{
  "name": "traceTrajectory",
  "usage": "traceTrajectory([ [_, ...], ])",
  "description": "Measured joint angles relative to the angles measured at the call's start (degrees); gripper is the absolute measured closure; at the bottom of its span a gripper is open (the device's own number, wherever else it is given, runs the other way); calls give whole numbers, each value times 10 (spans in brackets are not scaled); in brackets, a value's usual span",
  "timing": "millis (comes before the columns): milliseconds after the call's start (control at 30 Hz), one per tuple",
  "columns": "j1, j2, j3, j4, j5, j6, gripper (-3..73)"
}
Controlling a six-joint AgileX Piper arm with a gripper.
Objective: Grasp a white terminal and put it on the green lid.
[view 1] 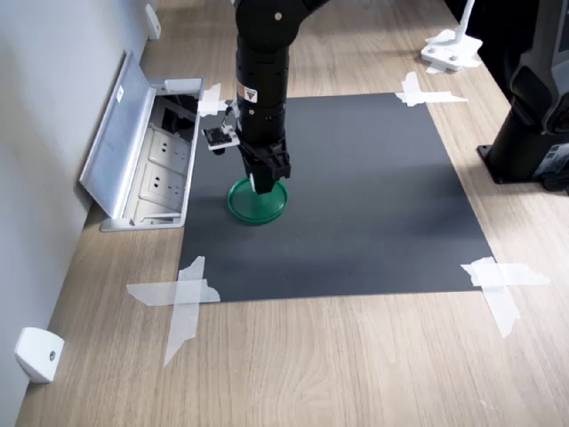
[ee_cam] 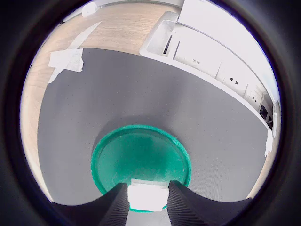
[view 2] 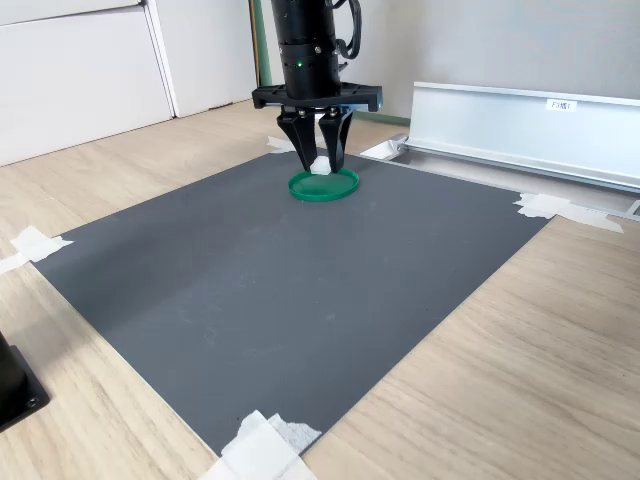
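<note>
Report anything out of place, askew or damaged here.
Nothing stands out. The hand holds the white terminal over the green lid, which lies flat on the dark mat; nothing is spilled or broken.

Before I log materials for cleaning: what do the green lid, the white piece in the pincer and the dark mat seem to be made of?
The green lid looks like moulded plastic, smooth with a slight sheen and a raised rim. The white piece, held between the pincer's fingers, appears to be hard plastic, though it is too bright to show texture. The dark mat looks like matte paper or thin rubber sheet; it is flat, dull and taped at its corners.
</note>
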Motion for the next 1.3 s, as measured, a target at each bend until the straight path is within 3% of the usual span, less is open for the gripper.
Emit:
traceTrajectory([
  [367, -2, 0, 0, -20, -4, 0, 167],
  [667, -5, -63, 18, -24, -46, 0, 154],
  [800, -5, -136, 74, -20, -83, 1, 241],
  [1133, -5, -391, 278, -16, -195, 45, 627],
  [1300, -5, -547, 390, -16, -255, 61, 695],
])
